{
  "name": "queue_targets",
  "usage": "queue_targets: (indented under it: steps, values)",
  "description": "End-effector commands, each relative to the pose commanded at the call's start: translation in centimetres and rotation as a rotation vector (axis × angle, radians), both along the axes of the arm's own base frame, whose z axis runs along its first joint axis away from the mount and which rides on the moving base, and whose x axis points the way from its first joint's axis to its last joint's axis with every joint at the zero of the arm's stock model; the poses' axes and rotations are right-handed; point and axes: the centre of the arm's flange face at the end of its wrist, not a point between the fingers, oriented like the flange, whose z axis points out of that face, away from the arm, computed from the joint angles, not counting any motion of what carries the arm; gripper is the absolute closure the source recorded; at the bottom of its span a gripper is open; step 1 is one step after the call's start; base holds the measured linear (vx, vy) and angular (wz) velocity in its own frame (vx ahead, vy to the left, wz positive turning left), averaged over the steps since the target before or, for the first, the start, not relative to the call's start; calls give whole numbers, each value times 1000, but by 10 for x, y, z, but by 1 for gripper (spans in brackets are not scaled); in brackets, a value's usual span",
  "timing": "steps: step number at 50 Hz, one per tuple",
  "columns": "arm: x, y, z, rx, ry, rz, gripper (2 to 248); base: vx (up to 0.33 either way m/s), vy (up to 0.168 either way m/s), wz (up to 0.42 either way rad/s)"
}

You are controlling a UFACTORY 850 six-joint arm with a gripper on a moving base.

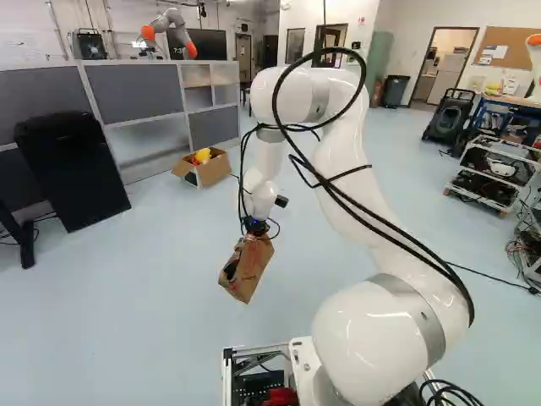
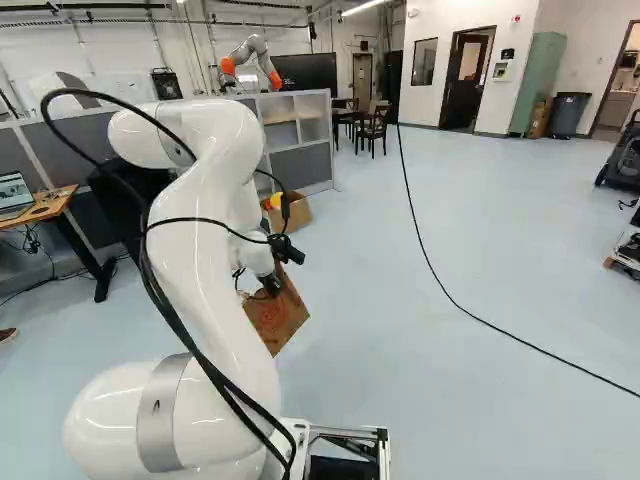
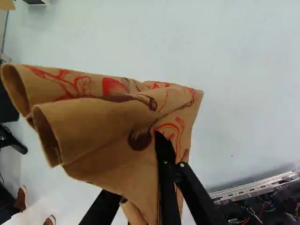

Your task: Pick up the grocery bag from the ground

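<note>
Left base view shows the black two-fingered gripper (image 1: 255, 230) pinching the brown paper grocery bag with red print (image 1: 251, 266) by its crumpled upper edge, presumably so its weight hangs below the grip, tilted above the pale blue floor (image 1: 127, 321).

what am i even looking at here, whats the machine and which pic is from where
The machine is one white robot arm on a moving base. Two pictures come from cameras on that base, behind the arm to its left and right; the third looks from the wrist along the black tool. The tool is closed on a brown paper bag with red print, held above the pale floor. Farther off stands an open cardboard box with something yellow inside.
</note>
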Motion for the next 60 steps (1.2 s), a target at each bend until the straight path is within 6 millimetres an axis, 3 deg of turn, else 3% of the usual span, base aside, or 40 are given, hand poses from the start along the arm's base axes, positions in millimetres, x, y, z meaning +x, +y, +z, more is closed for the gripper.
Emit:
queue_targets:
  steps: [29, 60]
  values:
    - [-15, -2, 40, 10, -36, 3, 224, 0, 0, 0]
    - [-20, -7, 52, 8, -65, 18, 224, 0, 0, 0]
